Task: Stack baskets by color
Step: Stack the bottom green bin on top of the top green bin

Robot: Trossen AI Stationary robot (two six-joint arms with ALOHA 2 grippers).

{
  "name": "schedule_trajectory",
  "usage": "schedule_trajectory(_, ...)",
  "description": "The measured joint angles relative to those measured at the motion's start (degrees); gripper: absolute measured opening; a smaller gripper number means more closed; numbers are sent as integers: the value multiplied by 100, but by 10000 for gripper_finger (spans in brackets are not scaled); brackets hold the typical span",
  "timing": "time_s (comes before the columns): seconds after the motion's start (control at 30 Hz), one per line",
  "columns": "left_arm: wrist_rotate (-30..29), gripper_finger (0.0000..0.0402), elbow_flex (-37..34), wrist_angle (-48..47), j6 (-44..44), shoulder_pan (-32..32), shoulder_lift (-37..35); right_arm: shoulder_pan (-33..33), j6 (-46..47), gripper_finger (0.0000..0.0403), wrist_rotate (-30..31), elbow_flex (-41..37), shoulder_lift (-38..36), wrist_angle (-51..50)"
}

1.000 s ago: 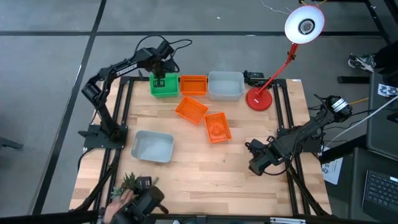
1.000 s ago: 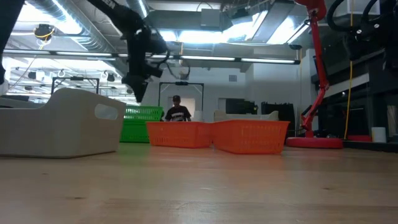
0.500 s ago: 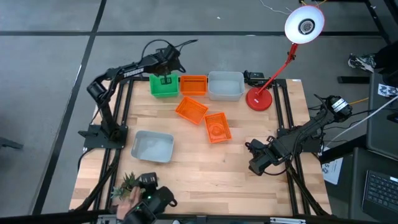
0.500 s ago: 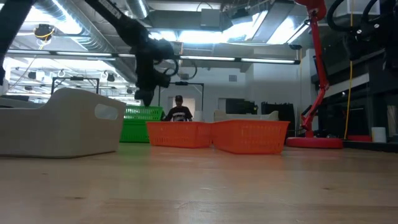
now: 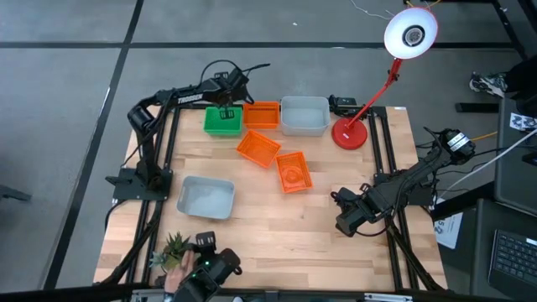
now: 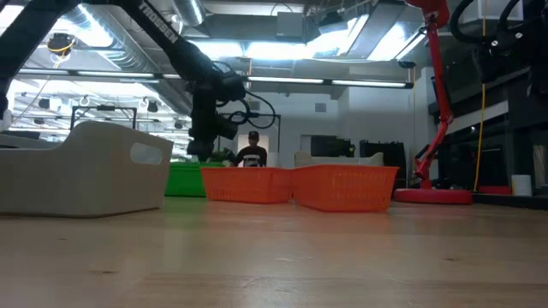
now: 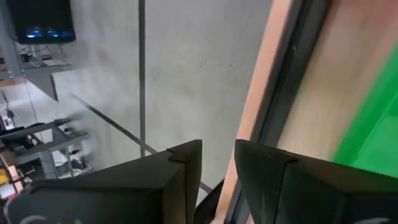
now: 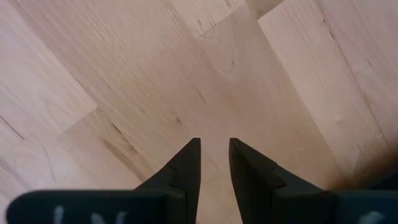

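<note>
Left pincer (image 5: pixel 225 110) hovering over far-left bright green slatted plastic basket (image 5: pixel 222 120), fingers slightly parted, pinching nothing. Basket lying directly beneath, long axis running roughly parallel to desk's far edge; left arm far nearer. Right pincer (image 8: pixel 214 155) waiting near desk's right edge, fingers narrowly parted, empty. Light wooden plank desk (image 5: pixel 277 226) carrying translucent grey-white bins, orange slatted baskets mid-desk. Room behind: lit workshop, person standing.

Three baskets (image 5: pixel 263 116) abreast along table's (image 5: pixel 277 235) rear
</note>
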Motion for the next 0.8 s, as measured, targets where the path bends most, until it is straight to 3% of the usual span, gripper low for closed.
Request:
schedule_trajectory(0.27, -95, 91, 2, 117, 67, -93, -8, 0, -2, 84, -1, 0, 2, 2)
schedule_trajectory(0.43, -61, 91, 4, -649, -118, -444, -545, 0, -2, 84, 1, 0, 2, 2)
schedule_trajectory(0.5, 519, 91, 13, -1277, -456, -599, -815, 0, 0, 84, 1, 0, 2, 2)
schedule_trajectory(0.63, 3152, 90, 15, -2363, -1255, -753, -1056, 0, 0, 84, 1, 0, 2, 2)
schedule_trajectory(0.67, 3566, 89, 10, -2546, -1412, -756, -1056, 0, 0, 84, 1, 0, 2, 2)
schedule_trajectory(0.73, 3873, 87, -55, -2615, -1581, -769, -1061, 0, -2, 84, 1, 0, 2, 2)
schedule_trajectory(0.8, 3706, 85, -225, -2516, -1586, -805, -1061, 0, -1, 84, 1, 0, 2, 2)
